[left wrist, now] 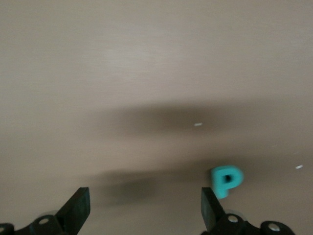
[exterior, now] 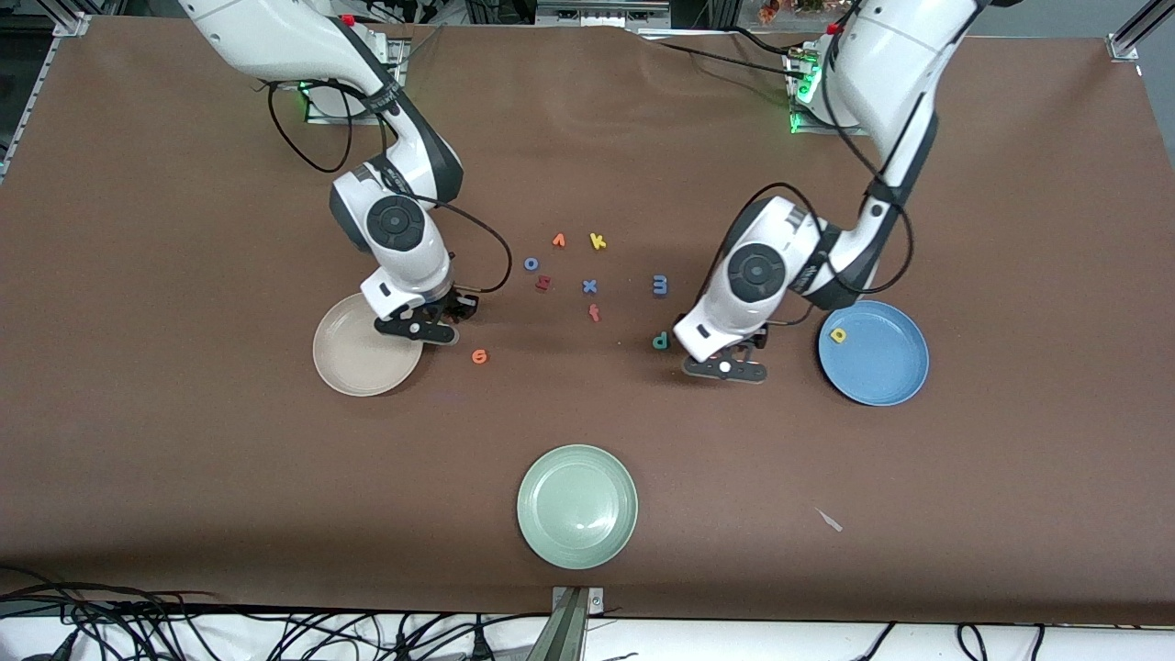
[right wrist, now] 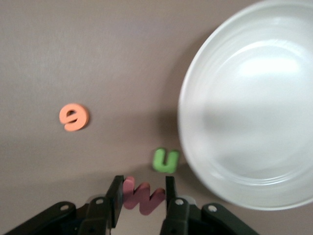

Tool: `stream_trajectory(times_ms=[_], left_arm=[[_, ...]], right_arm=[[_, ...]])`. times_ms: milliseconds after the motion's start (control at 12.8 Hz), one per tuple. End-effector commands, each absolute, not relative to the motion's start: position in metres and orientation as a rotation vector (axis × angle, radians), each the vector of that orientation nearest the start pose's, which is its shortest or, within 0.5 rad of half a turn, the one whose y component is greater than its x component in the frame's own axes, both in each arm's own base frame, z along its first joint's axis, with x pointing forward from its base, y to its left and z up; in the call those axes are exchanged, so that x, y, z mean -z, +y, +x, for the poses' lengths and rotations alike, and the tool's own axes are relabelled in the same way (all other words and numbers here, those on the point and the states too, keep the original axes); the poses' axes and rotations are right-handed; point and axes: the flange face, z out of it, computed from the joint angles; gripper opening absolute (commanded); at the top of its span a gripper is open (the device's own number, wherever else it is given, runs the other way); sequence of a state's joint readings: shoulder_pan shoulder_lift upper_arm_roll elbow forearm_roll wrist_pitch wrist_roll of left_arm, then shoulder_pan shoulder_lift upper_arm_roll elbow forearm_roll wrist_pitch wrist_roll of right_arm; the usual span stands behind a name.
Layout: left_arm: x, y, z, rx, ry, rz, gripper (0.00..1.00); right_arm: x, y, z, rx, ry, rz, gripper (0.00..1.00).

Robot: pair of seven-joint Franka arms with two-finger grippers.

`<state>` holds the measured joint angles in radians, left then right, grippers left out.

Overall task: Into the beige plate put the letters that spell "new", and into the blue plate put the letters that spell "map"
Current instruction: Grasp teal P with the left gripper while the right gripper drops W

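1. While the right gripper [right wrist: 143,188] clamps the red-pink w [right wrist: 143,196] low over the table [exterior: 184,459], beside the beige plate [exterior: 330,367] toward the right arm's end, the grip looks shallow. The foam could twist or drop out before it clears the rim.
2. The green n [right wrist: 165,160] lies on the table just beside that rim, under the gripper. A low sweep toward the plate could knock it away or trap it against the plate.
3. The orange e [exterior: 479,356] lies near the plate, toward the table's middle, apart from the rest. I judge it at little risk.
4. The periwinkle m [exterior: 660,285] lies near the blue x [exterior: 589,286]. A wrong pick is possible there.
5. The left gripper [left wrist: 144,205] hangs with fingers wide apart, and the teal p [left wrist: 226,181] sits just outside one finger, not between them. Coming straight down would press on it or shove it aside.
6. The yellow a [exterior: 838,335] already lies in the blue plate [exterior: 881,386], toward the left arm's end. A careless drop could bounce out.
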<state>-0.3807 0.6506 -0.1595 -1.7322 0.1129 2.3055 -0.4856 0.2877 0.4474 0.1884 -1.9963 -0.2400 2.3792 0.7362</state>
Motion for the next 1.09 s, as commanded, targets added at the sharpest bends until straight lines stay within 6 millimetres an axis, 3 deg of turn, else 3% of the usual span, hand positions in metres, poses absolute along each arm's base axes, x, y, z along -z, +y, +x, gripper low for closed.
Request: stream_trajectory(times_ms=[0, 234, 312, 467, 545, 779, 1012], left_arm=[[-0.191, -0.368, 0.584, -0.078, 0.092, -3.144, 1.00], [-0.180, -0.393, 0.570, -0.091, 0.071, -3.141, 1.00], [-0.174, -0.397, 0.567, -0.098, 0.063, -3.136, 0.97], [-0.172, -0.397, 0.567, -0.098, 0.069, -3.131, 0.86], [-0.173, -0.397, 0.567, -0.096, 0.069, -3.132, 0.77], [-0.172, -0.397, 0.567, -0.097, 0.073, -3.130, 0.56], [-0.172, -0.397, 0.567, -0.094, 0.077, -3.128, 0.34]], right_arm=[[-0.240, 0.229, 0.554, -0.026, 0.054, -3.256, 0.25], [-0.244, 0.182, 0.566, -0.045, -0.054, -3.266, 0.27], [-0.245, 0.174, 0.565, -0.051, -0.071, -3.267, 0.31], [-0.248, 0.175, 0.565, -0.041, -0.006, -3.265, 0.71], [-0.247, 0.181, 0.564, -0.037, 0.070, -3.260, 0.84], [-0.249, 0.205, 0.559, -0.024, 0.162, -3.240, 0.84], [-0.238, 0.263, 0.553, -0.017, 0.322, -3.185, 0.84]])
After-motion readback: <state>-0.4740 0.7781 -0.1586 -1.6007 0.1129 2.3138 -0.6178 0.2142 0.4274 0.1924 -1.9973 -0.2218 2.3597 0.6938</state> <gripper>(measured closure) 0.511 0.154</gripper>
